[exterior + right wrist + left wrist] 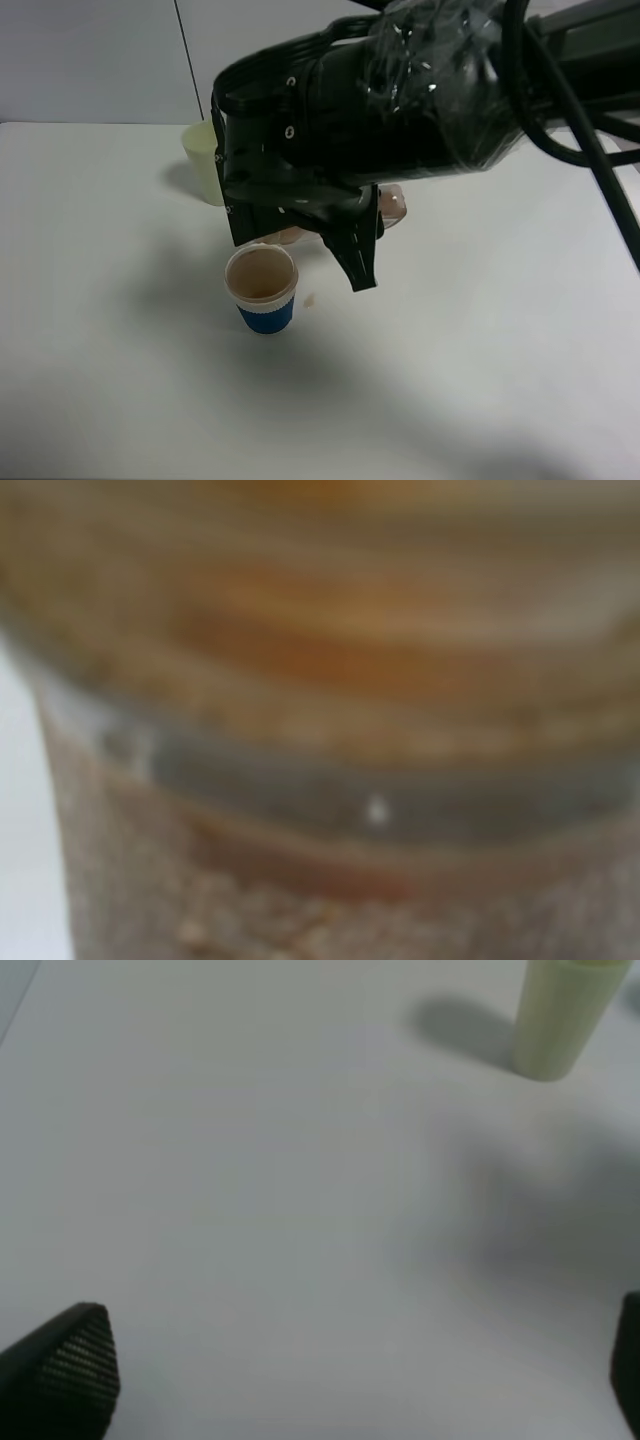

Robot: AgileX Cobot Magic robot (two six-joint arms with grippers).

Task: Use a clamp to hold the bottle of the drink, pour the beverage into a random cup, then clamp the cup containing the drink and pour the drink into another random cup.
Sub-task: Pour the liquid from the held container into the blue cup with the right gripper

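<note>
My right clamp point(300, 245), on a bulky black arm reaching across from the right, is shut on the bottle point(397, 203). The bottle lies tilted, mostly hidden behind the fingers, with its neck end just above the cup. In the right wrist view the bottle point(320, 720) fills the picture as a brown blur. The white cup with a blue band point(263, 290) stands below, brown beverage point(262, 282) inside. The pale yellow-green tumbler point(205, 160) stands upright behind and to the left. My left gripper point(340, 1370) is open over bare table, with the tumbler point(560, 1015) ahead of it.
The white table point(480, 380) runs to a grey wall at the back. A small brown spot point(312, 299) lies just right of the blue-banded cup. The right arm's cables point(590, 150) hang at the upper right.
</note>
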